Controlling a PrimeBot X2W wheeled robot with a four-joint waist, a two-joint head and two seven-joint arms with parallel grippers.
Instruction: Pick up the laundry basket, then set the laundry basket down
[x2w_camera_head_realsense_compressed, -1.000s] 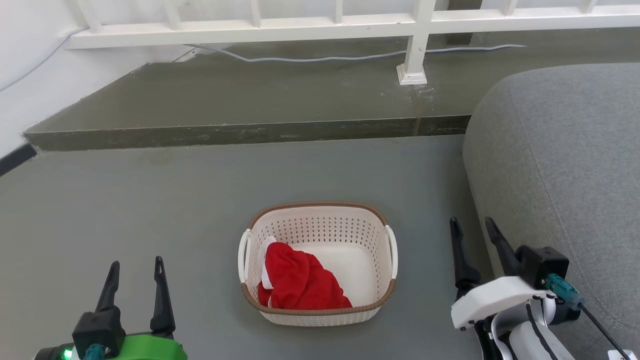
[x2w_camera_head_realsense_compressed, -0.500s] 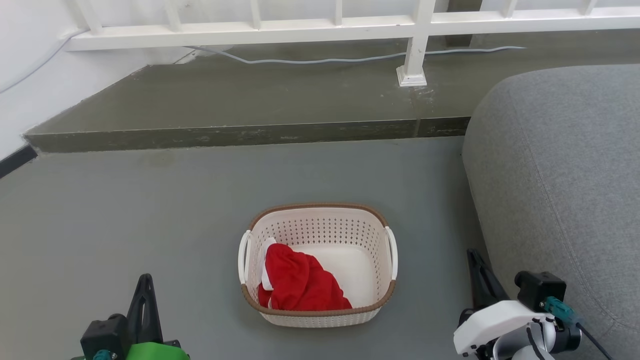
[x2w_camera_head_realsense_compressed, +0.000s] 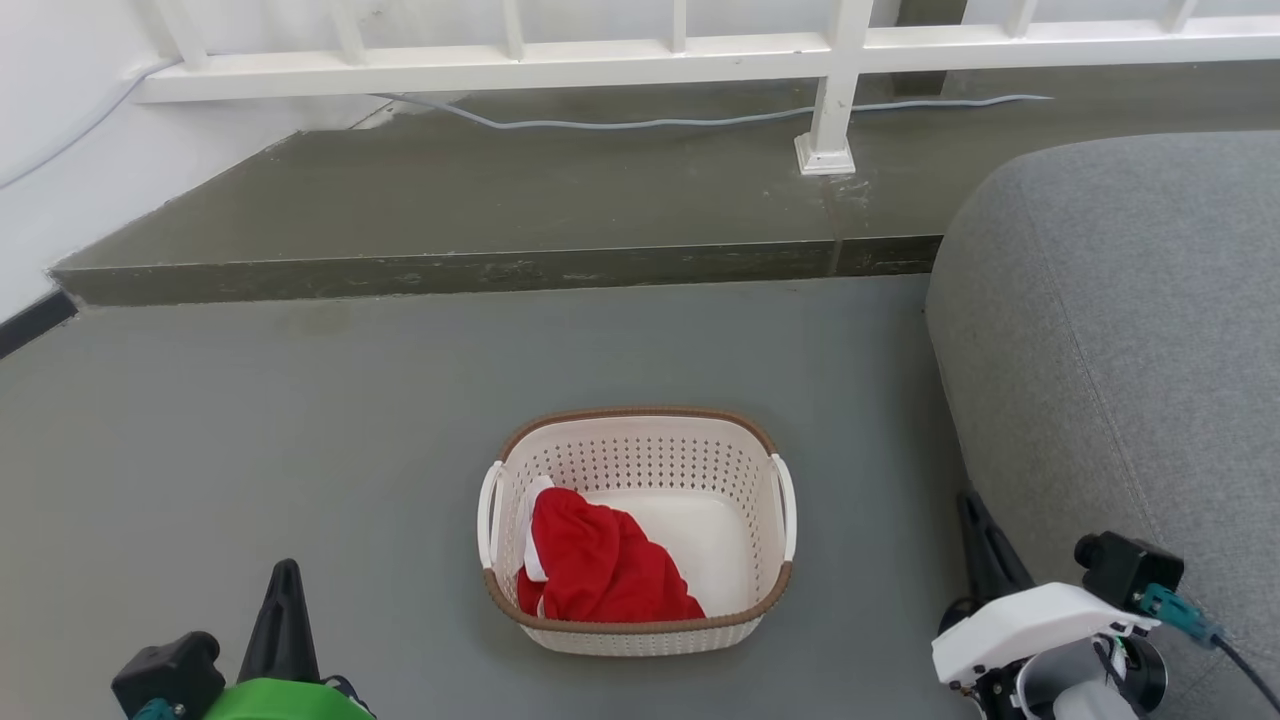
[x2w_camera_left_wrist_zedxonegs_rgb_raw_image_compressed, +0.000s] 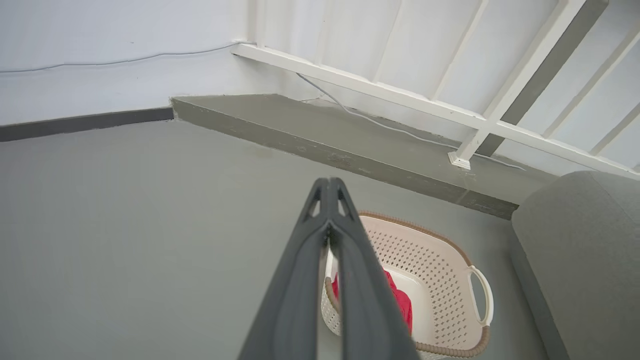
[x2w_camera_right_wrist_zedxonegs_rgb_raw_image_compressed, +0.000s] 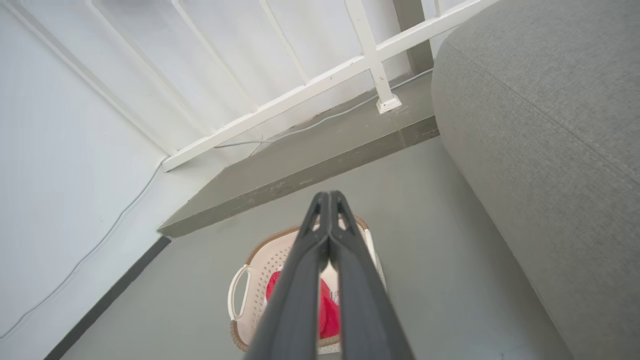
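The laundry basket (x2w_camera_head_realsense_compressed: 650, 462) stands on the grey floor, cream-white with perforated walls, a brown rim and a white handle on each side. A red cloth (x2w_camera_head_realsense_compressed: 600, 572) lies in its left half. My left gripper (x2w_camera_head_realsense_compressed: 286, 572) is shut and holds nothing, low at the basket's left and well apart from it. My right gripper (x2w_camera_head_realsense_compressed: 970, 502) is also shut on nothing, to the right of the basket beside the sofa. In the left wrist view the closed gripper (x2w_camera_left_wrist_zedxonegs_rgb_raw_image_compressed: 328, 182) points over the basket (x2w_camera_left_wrist_zedxonegs_rgb_raw_image_compressed: 440, 280). In the right wrist view the closed gripper (x2w_camera_right_wrist_zedxonegs_rgb_raw_image_compressed: 328, 195) points over the basket (x2w_camera_right_wrist_zedxonegs_rgb_raw_image_compressed: 257, 265).
A grey sofa (x2w_camera_head_realsense_compressed: 1120, 350) fills the right side, close to my right arm. Behind the basket a raised concrete step (x2w_camera_head_realsense_compressed: 480, 268) runs across, with a white railing (x2w_camera_head_realsense_compressed: 830, 90) and a cable (x2w_camera_head_realsense_compressed: 650, 122) on it. A white wall (x2w_camera_head_realsense_compressed: 50, 150) is at the left.
Both grippers were open a second ago and are now shut. Both have drawn back toward the bottom of the head view. The basket has not moved.
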